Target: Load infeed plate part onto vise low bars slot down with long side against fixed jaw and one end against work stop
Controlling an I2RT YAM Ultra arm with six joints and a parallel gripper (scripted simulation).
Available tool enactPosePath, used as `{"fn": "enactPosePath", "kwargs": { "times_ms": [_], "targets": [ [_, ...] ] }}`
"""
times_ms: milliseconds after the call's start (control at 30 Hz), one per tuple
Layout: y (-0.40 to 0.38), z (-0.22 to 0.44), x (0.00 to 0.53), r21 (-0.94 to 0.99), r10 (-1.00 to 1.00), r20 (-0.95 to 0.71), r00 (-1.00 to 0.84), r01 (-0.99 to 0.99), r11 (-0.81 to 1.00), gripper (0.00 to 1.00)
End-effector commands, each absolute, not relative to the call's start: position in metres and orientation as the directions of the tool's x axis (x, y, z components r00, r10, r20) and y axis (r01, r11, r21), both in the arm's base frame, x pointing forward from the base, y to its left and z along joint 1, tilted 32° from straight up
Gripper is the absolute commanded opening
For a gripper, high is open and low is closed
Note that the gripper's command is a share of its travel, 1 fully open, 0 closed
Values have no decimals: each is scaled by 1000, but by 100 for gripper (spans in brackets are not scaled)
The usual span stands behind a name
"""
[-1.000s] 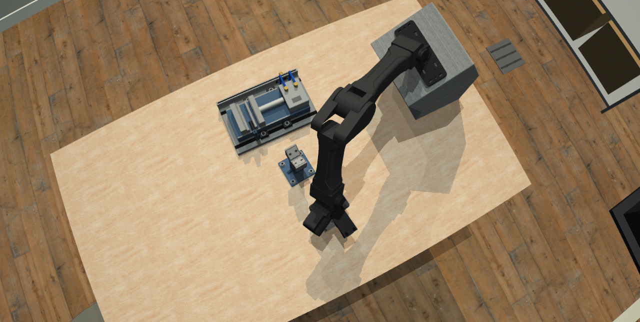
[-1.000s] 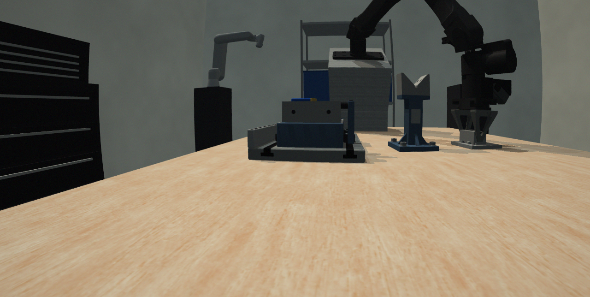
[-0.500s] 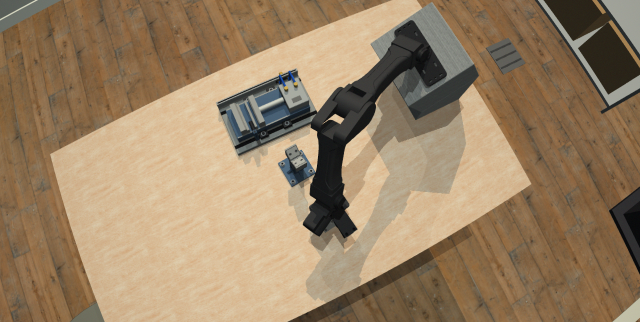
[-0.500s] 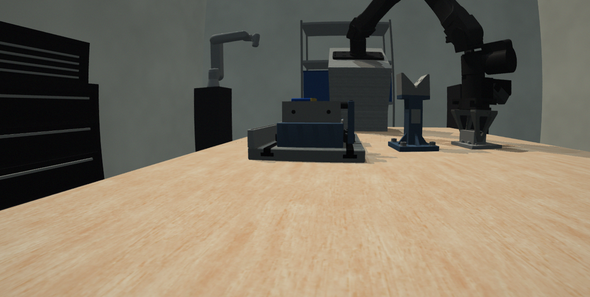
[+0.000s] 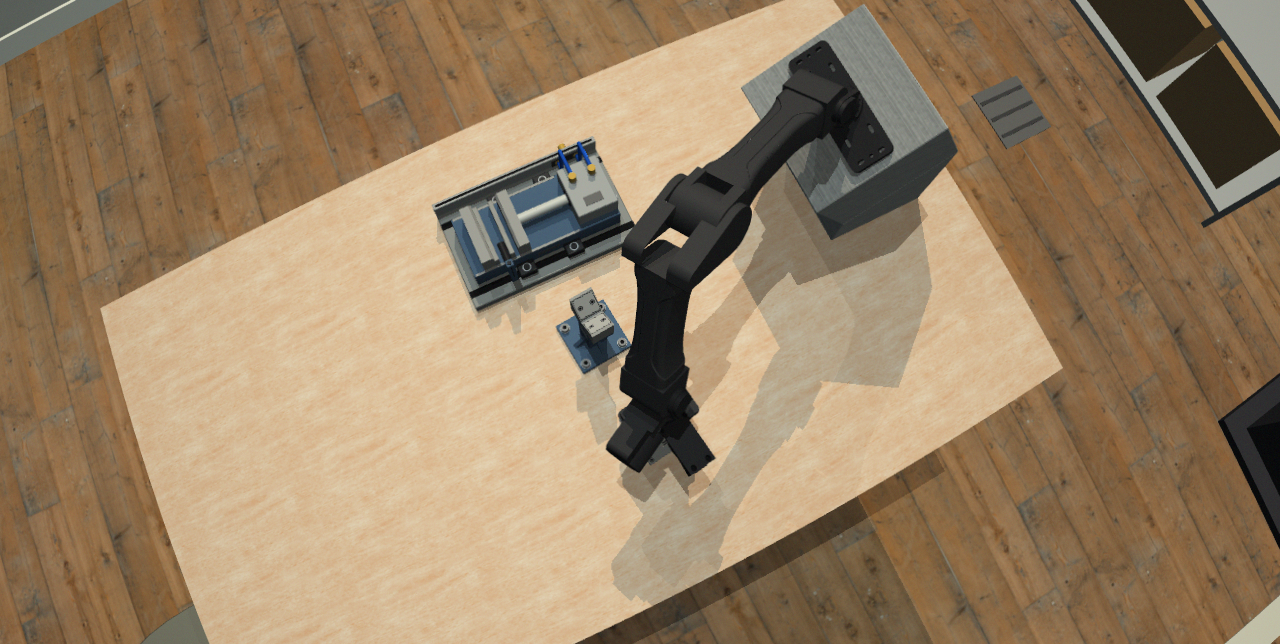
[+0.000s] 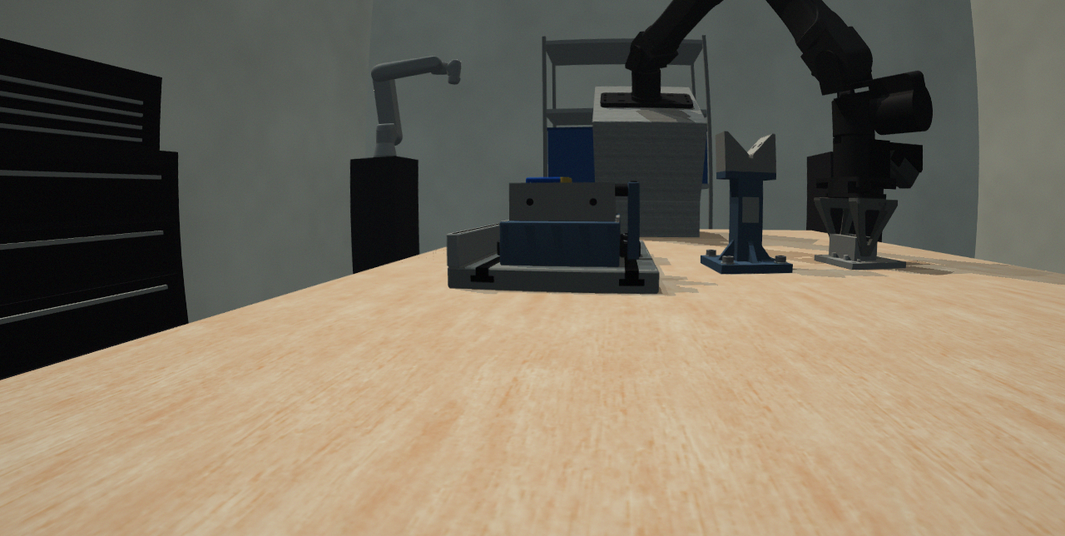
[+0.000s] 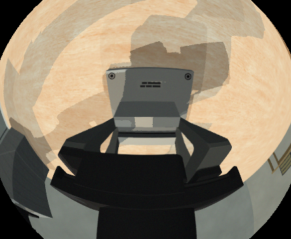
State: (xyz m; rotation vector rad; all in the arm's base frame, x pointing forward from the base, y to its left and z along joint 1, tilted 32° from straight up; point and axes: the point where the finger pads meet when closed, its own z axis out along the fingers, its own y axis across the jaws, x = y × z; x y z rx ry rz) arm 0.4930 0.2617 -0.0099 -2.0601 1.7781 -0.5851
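The part [image 6: 842,245] [image 7: 143,122] is a grey block on the infeed plate [image 6: 886,263] [image 7: 149,94]. My gripper [image 6: 854,243] [image 7: 147,124] points down and is shut on the part, one finger at each end. A dark line runs along the part in the wrist view; which way its slot faces is unclear. In the top view the wrist hides the part. The vise [image 6: 558,243] is open, with the fixed jaw [image 5: 478,236] apart from the moving jaw [image 5: 512,219] on the cylinder's rod [image 5: 543,210]. The V-block [image 5: 585,307] [image 6: 733,160] is empty.
The V-block stands on a tall blue post [image 6: 740,212] between the vise and my gripper. The air cylinder [image 5: 588,193] has blue hoses on top. A raised rail [image 5: 510,177] runs along the vise's back. My arm's grey pedestal [image 5: 881,103] [image 6: 647,167] stands at one table end.
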Motion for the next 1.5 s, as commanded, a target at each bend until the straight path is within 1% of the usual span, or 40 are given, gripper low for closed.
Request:
{"fn": "enactPosePath", "kwargs": {
  "times_ms": [0, 433, 467, 533, 1033, 1100, 1467],
  "targets": [
    [268, 5, 484, -521, -988, 68, 138, -840, -153, 0],
    [266, 22, 474, -526, -989, 74, 132, -837, -151, 0],
    [273, 38, 482, -555, -990, 53, 132, -820, -139, 0],
    [266, 28, 469, -522, -988, 73, 133, -839, -152, 0],
    [269, 75, 449, -542, -989, 59, 133, -828, -143, 0],
    [264, 73, 439, -523, -988, 74, 132, -838, -152, 0],
    [269, 130, 420, -555, -990, 53, 130, -820, -137, 0]
  ]
}}
